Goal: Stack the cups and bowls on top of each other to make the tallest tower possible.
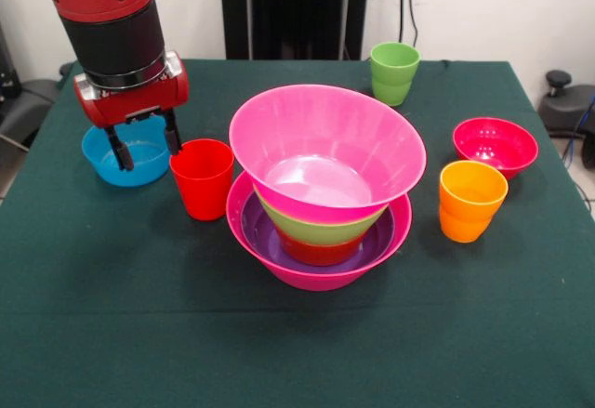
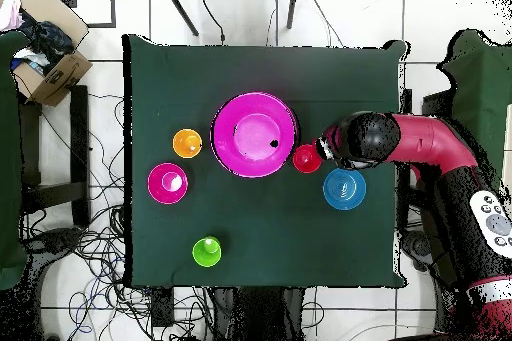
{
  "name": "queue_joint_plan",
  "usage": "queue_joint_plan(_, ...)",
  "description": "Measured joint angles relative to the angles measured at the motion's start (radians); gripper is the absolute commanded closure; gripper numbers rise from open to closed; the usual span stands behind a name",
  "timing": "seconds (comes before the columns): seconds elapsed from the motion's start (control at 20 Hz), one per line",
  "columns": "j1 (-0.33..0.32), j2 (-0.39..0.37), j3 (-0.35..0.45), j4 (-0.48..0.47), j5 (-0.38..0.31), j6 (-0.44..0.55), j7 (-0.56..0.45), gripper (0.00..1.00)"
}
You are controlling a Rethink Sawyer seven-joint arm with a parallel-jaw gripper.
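The tower (image 1: pixel 321 194) stands mid-table: a large hot-pink bowl at the base, holding a purple bowl, an orange-red bowl, a lime green bowl and a second hot-pink bowl tilted on top; it also shows in the overhead view (image 2: pixel 254 135). The red cup (image 1: pixel 202 177) (image 2: pixel 306 159) stands upright just left of it. My gripper (image 1: pixel 144 144) (image 2: pixel 333 151) hangs open and empty above the table in front of the blue bowl (image 1: pixel 126 155) (image 2: pixel 344 189), left of the red cup. The orange cup (image 1: pixel 471 200) (image 2: pixel 187 143), crimson bowl (image 1: pixel 495 146) (image 2: pixel 167 183) and lime green cup (image 1: pixel 394 72) (image 2: pixel 206 251) stand apart.
The dark green tablecloth (image 1: pixel 297 343) covers the table. A cardboard box (image 2: pixel 48 67) sits on the floor beyond one corner, with cables around the table.
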Motion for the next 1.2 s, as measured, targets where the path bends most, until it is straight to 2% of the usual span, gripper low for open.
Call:
queue_joint_plan(0.4, 0.0, 0.0, -0.018, 0.017, 0.001, -0.01, 0.0, 0.0)
queue_joint_plan(1.2, 0.001, 0.003, -0.042, 0.099, 0.04, -0.13, 0.001, 0.0)
